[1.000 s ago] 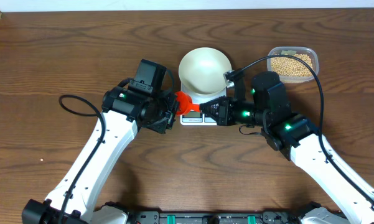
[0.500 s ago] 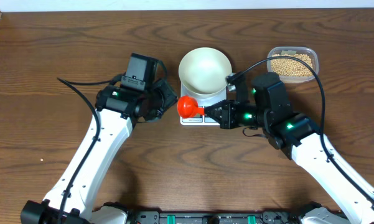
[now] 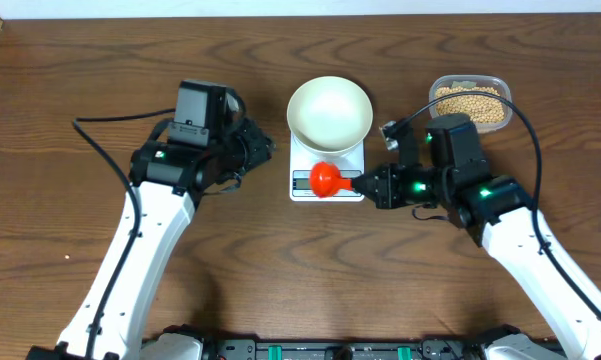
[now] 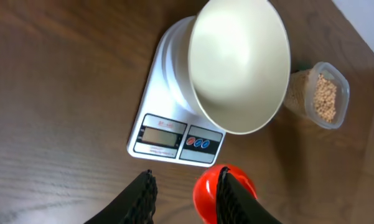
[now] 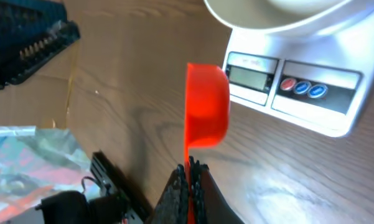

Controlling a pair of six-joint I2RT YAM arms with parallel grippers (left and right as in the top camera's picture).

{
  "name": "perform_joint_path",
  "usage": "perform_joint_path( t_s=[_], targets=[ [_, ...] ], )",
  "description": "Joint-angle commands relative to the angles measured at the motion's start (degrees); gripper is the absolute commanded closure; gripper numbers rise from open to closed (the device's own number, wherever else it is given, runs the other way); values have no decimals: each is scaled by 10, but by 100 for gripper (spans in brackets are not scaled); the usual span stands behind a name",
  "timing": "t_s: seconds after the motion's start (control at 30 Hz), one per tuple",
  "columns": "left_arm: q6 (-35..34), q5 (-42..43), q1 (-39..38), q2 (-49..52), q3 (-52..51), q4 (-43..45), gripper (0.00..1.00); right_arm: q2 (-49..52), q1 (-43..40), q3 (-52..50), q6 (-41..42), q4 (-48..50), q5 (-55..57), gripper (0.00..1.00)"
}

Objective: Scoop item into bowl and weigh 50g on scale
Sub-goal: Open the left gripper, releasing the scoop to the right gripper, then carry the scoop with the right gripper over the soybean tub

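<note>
Holding the red scoop point(image 3: 325, 180) by its thin handle, the right claw point(image 5: 190, 173) is pinched tight on it, low in the middle of the right wrist view. A second ago both claws were at the scoop. Now the left claw point(image 4: 187, 183) has let go and pulled back toward the upper left of the overhead frame. Its fingers stand apart with nothing between them. So the scoop has been passed across, and I think the right arm can now go and get the beans.

The scoop looks empty. It hangs over the front of the scale point(image 4: 168, 134), just above the little screen and the round buttons. The scale sits on the brown desk point(image 3: 80, 80) in the middle of the frame. The white bowl point(image 3: 329, 110) stands on the scale with nothing in it yet, so no weighing has begun.

Farthest back, at the upper right, the beans point(image 3: 468, 103) lie in a clear tub point(image 3: 466, 80), a little way right of the bowl.

Tiny words sit under the screen, but they are too small to read. I can make out no number on the screen.
</note>
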Motion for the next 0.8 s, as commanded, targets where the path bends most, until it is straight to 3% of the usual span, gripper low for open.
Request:
perform_joint_path(
  t_s=[0.0, 0.17, 0.33, 0.77],
  targets=[
    [89, 3, 4, -13, 3, 3, 66, -4, -16, 63, -88, -64, 9, 99],
    [103, 3, 4, -13, 3, 10, 66, -4, -17, 169, -166, -209, 97, 99],
    [118, 3, 4, -13, 3, 14, 66, -4, -17, 245, -197, -290, 162, 99],
    [163, 10, 4, -13, 3, 14, 66, -21, -52, 313, -209, -347, 249, 99]
  ],
)
